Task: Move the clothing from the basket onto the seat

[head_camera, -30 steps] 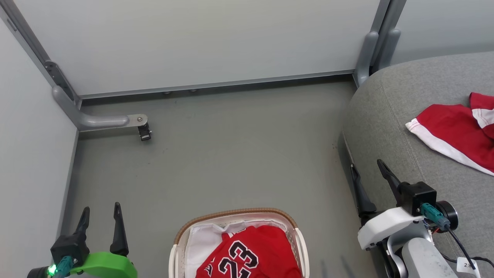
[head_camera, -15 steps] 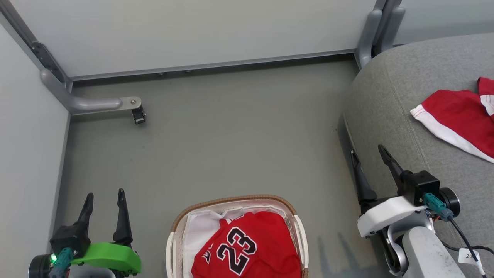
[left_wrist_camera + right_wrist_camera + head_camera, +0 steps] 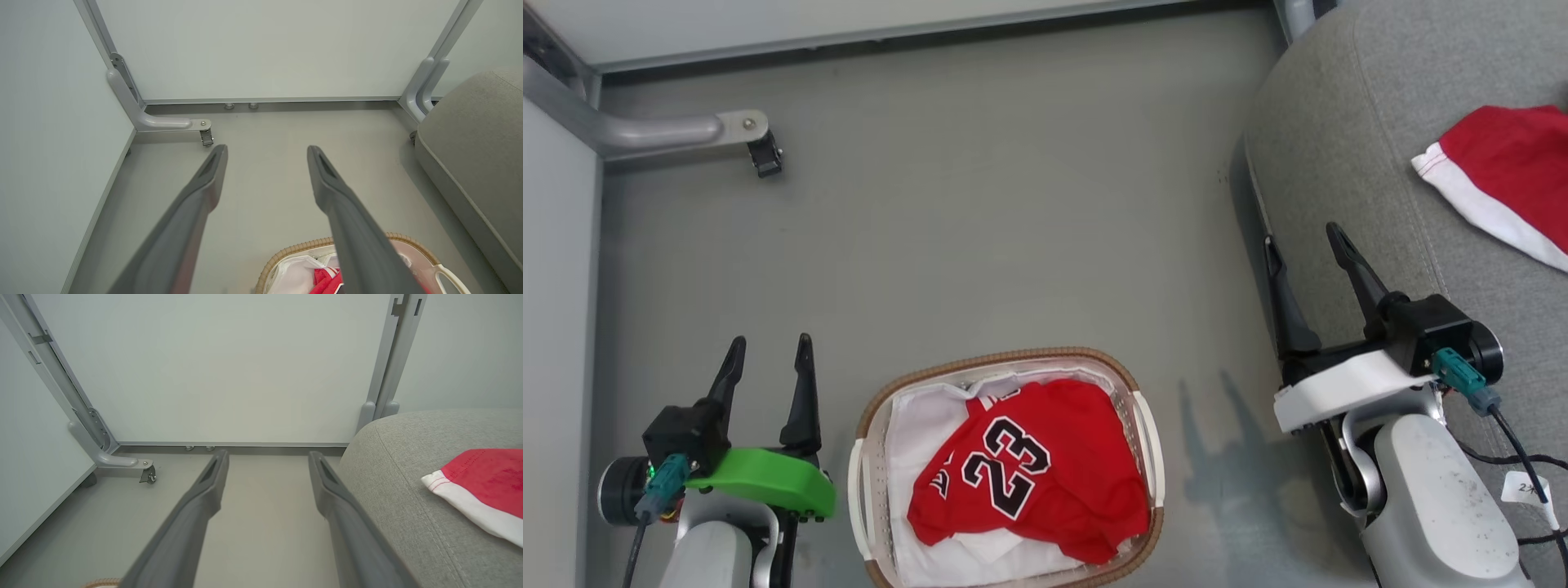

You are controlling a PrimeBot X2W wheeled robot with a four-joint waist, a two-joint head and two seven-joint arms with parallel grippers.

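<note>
- The red jersey [image 3: 1029, 474], numbered 23, lies crumpled in the basket [image 3: 1005, 358] on the floor, near and centre. Its spread runs roughly left to right.
- Red shorts [image 3: 1499, 159] lie on the seat [image 3: 1339, 98], far right.
- The left gripper [image 3: 771, 339] is wide and empty, just beside the basket's left rim. The jersey sits to its right and slightly nearer.
- The right gripper [image 3: 1301, 235] is also wide and empty. It stands by the seat's left edge, well apart from the basket.
- The left arm looks nearer for the pick, while the seat lies on the right arm's side.
</note>
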